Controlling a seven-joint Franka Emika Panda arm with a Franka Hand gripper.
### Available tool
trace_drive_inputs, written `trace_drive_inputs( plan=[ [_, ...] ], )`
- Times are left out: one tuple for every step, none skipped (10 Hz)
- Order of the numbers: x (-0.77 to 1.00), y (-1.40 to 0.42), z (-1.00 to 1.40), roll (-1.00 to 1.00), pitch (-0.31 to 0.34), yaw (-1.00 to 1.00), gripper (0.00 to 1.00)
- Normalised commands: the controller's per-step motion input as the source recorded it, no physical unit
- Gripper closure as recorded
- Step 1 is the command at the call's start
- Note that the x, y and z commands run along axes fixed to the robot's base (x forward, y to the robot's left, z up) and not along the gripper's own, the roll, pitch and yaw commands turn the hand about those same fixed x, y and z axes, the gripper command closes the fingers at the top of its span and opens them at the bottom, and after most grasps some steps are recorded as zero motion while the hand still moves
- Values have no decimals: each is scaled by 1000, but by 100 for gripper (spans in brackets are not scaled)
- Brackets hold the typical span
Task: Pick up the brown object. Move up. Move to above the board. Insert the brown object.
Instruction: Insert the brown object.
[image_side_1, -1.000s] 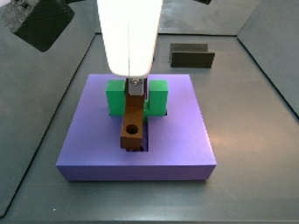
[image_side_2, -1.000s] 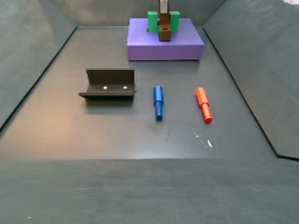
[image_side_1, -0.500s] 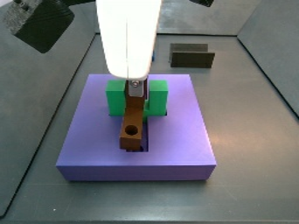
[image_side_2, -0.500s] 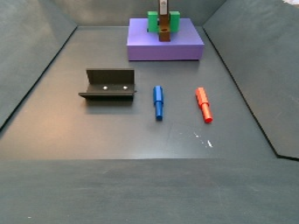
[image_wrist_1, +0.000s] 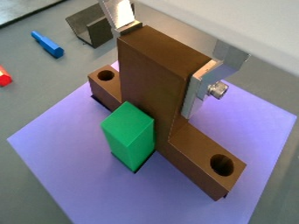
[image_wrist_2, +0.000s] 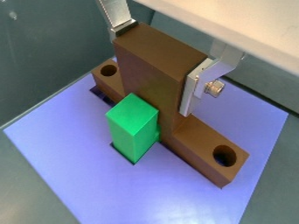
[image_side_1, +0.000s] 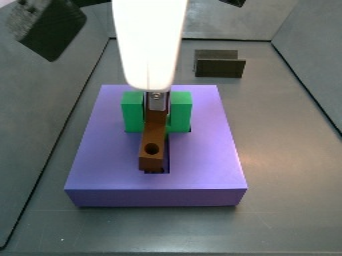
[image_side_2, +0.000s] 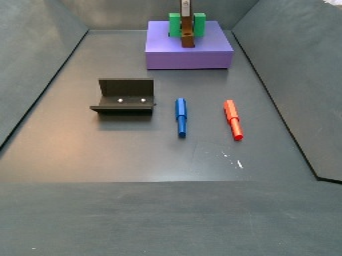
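Observation:
The brown object (image_side_1: 152, 143) is held with its long bar above the groove of the purple-blue board (image_side_1: 201, 172), round hole toward the board's near end. In both wrist views its upright stem (image_wrist_1: 152, 96) (image_wrist_2: 146, 87) stands between the silver fingers (image_wrist_1: 208, 77) (image_wrist_2: 201, 77). The gripper (image_side_1: 156, 100) is shut on that stem, right over the board, and also shows in both wrist views (image_wrist_1: 163, 61) (image_wrist_2: 160, 59). The green block (image_side_1: 132, 112) (image_wrist_1: 128, 133) (image_wrist_2: 132, 127) hugs the stem. In a side view the board (image_side_2: 201, 55), brown object (image_side_2: 189, 37) and gripper (image_side_2: 186, 20) are far back.
The fixture (image_side_2: 123, 97) stands on the floor mid-left, and also shows behind the board in a side view (image_side_1: 219, 64). A blue peg (image_side_2: 182, 116) and a red peg (image_side_2: 234, 119) lie beside it. Dark walls enclose the floor.

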Motion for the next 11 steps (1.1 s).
trace_drive_inputs(
  plan=[
    [191,-89,-97,140,3,0,100],
    [163,0,-117,27,37,0,100],
    [9,0,-151,0,0,0,100],
    [0,0,-226,-10,-33,0,100],
    [-60,0,-346,-79,-119,0,100],
    [-140,0,-477,-117,-193,0,100],
    [-229,0,-511,-91,-243,0,100],
    [-369,-6,-429,-53,-300,29,100],
    [-366,-109,-286,0,-330,57,100],
    [-163,-226,-166,51,-291,26,100],
    [-37,-183,-226,161,-219,9,100]
  ],
)
